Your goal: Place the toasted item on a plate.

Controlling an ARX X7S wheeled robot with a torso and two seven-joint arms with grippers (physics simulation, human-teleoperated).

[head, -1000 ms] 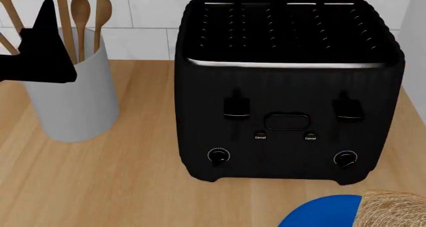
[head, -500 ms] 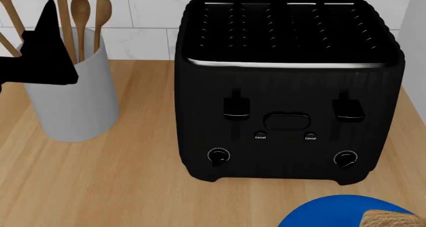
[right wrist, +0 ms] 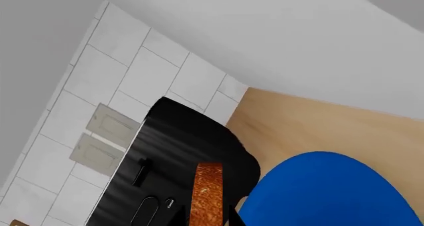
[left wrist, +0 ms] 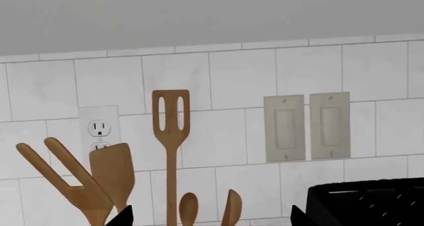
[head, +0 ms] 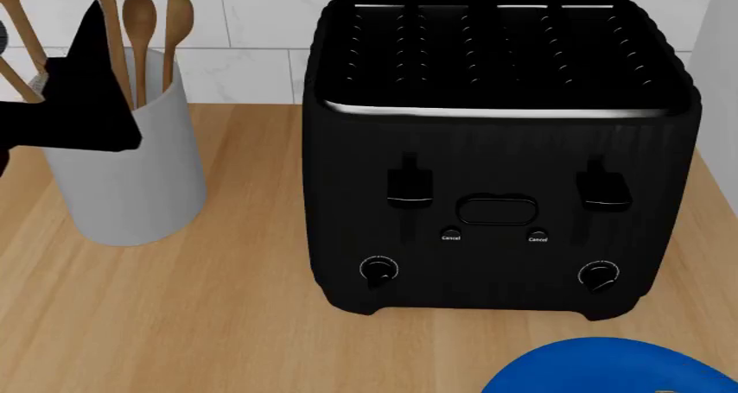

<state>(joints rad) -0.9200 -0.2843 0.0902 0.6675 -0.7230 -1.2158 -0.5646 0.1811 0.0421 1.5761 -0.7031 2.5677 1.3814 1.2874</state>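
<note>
Head view: close, looking forward and down at the toaster (head: 502, 151) front, wooden counter (head: 173, 315) and utensil holder (head: 127, 164), plate (head: 600, 369) at lower edge.
Left wrist view: level, facing the tiled wall (left wrist: 225, 82) above the wooden utensils (left wrist: 171, 141); toaster corner (left wrist: 368, 203) shared.
Right wrist view: tilted, near the plate (right wrist: 324, 191); shares toaster (right wrist: 178, 161), switches (right wrist: 103, 136) and wall.

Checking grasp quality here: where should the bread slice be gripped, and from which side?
The bread slice shows edge-on and narrow between the tips of the right gripper, so probably pinch across its thickness, pads on the flat faces, coming from the crust edge.
</note>
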